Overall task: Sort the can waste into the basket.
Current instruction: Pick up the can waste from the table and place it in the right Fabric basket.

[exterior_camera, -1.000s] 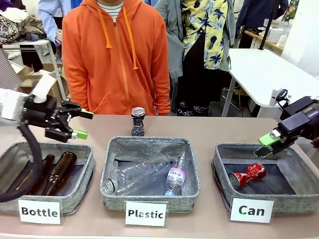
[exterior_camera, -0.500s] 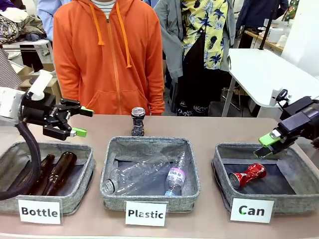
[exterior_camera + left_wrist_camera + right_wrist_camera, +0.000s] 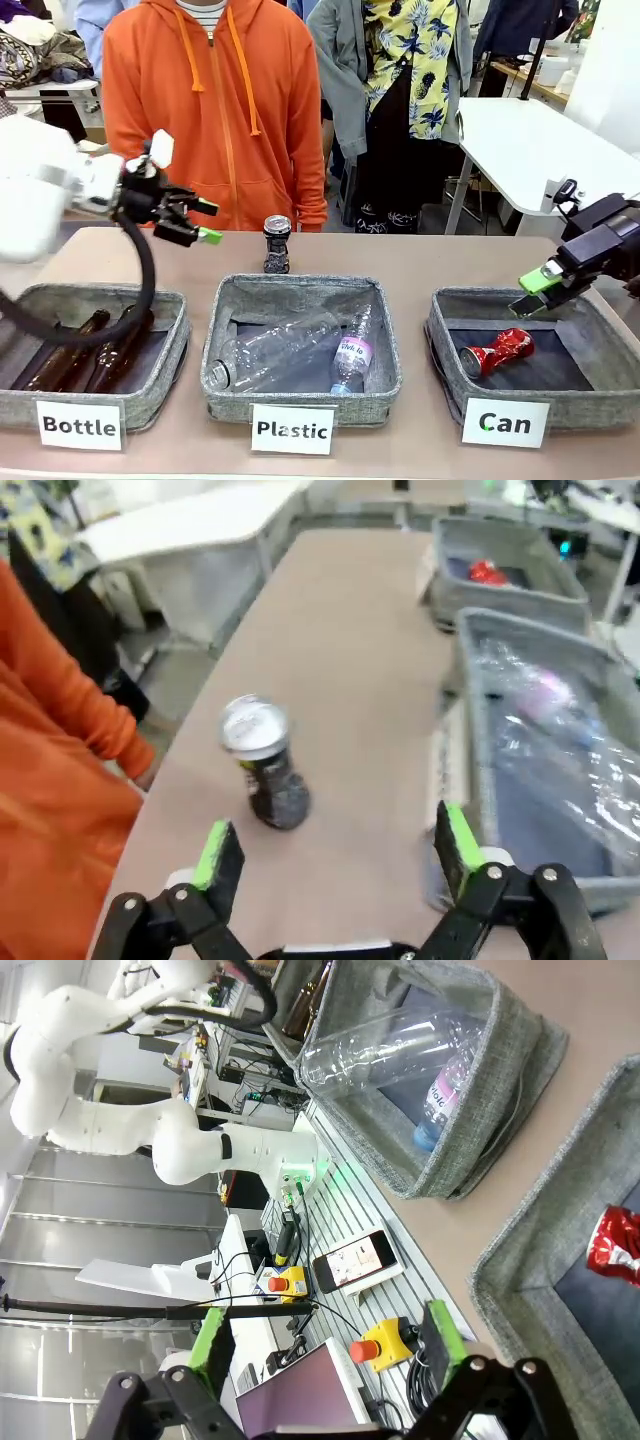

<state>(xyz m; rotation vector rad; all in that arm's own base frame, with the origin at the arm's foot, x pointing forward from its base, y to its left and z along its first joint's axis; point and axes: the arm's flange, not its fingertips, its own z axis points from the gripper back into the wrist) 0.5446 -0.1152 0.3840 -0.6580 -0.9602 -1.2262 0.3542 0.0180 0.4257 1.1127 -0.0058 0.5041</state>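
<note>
A black crushed can (image 3: 276, 244) with a silver top stands upright on the table behind the middle basket; in the left wrist view the black can (image 3: 264, 762) sits just ahead of my fingers. My left gripper (image 3: 193, 222) is open in the air to the can's left, pointing at it. The red crushed can (image 3: 498, 351) lies inside the "Can" basket (image 3: 445, 352) at the right; the red can (image 3: 618, 1245) also shows at the right wrist view's edge. My right gripper (image 3: 536, 290) hangs open and empty over that basket's far rim.
A "Plastic" basket (image 3: 222, 385) in the middle holds clear bottles. A "Bottle" basket (image 3: 155, 385) at the left holds brown glass bottles. A person in an orange hoodie (image 3: 215, 110) stands at the far edge behind the black can. Bare tabletop lies around the can.
My left arm has swung right, from over the "Bottle" basket toward the black can. The right arm and both cans have stayed put. The person shifted slightly left.
</note>
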